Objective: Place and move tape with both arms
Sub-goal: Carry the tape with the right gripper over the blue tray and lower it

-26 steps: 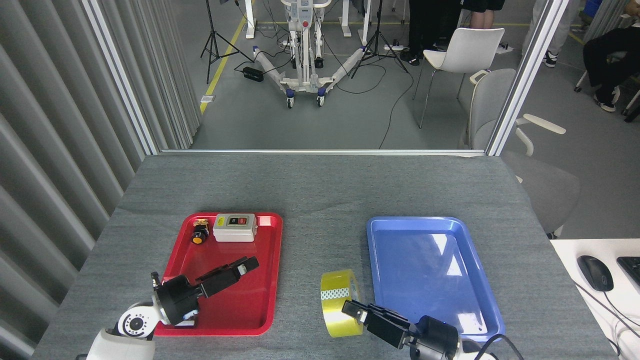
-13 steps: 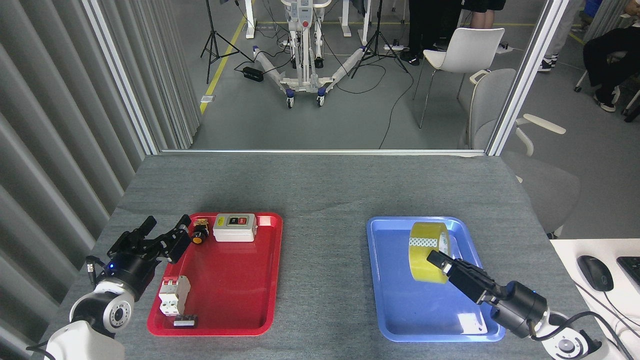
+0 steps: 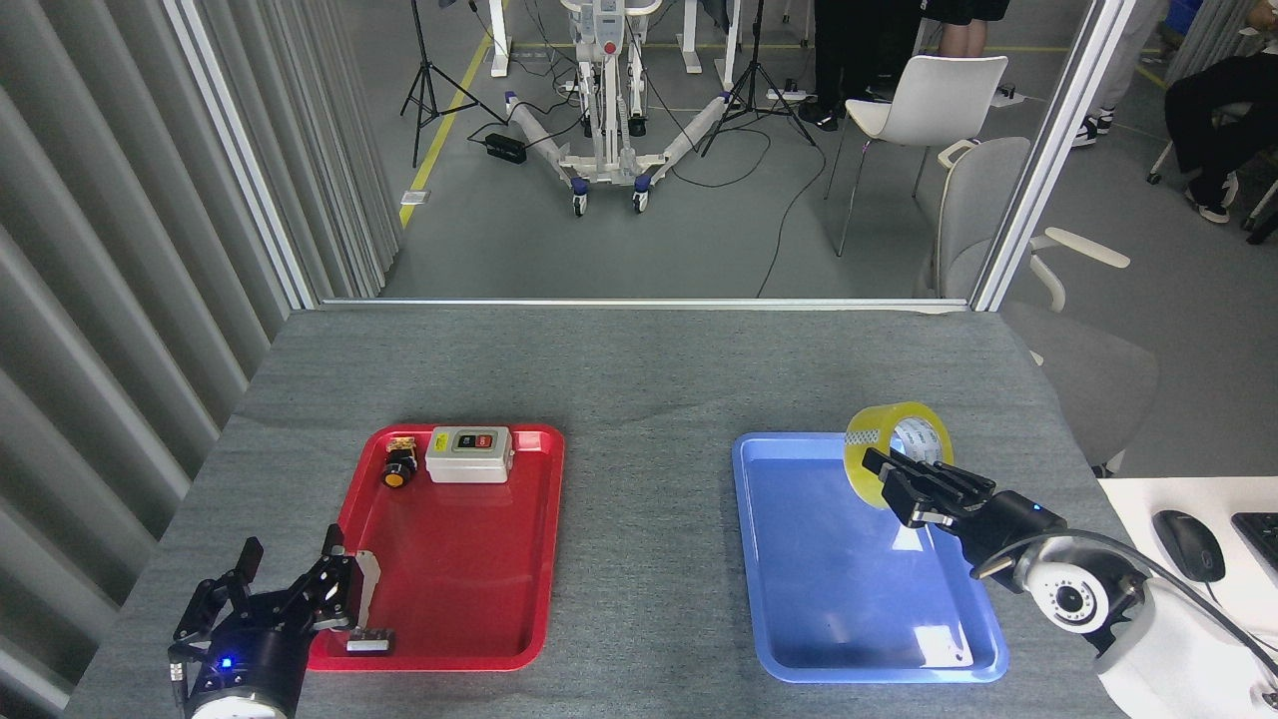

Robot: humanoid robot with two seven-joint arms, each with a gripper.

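over the far right corner of the blue tray [image 3: 789, 619], the right gripper [image 3: 904, 479] holds the tape [image 3: 879, 444], a roll of translucent yellow packing tape with a white core, its black fingers clamped on the roll's near rim. the roll sits tilted with its open core facing up and to the right, and it appears lifted clear of the tray floor rather than resting on it, though the exact gap cannot be judged from this angle. the tray beneath it looks bare. across the grey table [image 3: 639, 379], the left gripper [image 3: 270, 599] hangs at the near left corner of the red tray [image 3: 469, 639], fingers spread wide and gripping nothing; a small pale breaker-like part [image 3: 364, 594] stands just beside its fingertips, and whether they touch cannot be told. a grey switch box [image 3: 468, 454] and a yellow-capped push button [image 3: 398, 469] lie at the red tray's far end, well apart from either arm. judging by this, the step in hand is the right arm's carry of the tape, with placement not yet done. the next move likely calls for lowering the roll onto the blue tray's floor inside the rim and opening the fingers only once it is supported, since a tilted roll could tip or roll toward the tray's edge.
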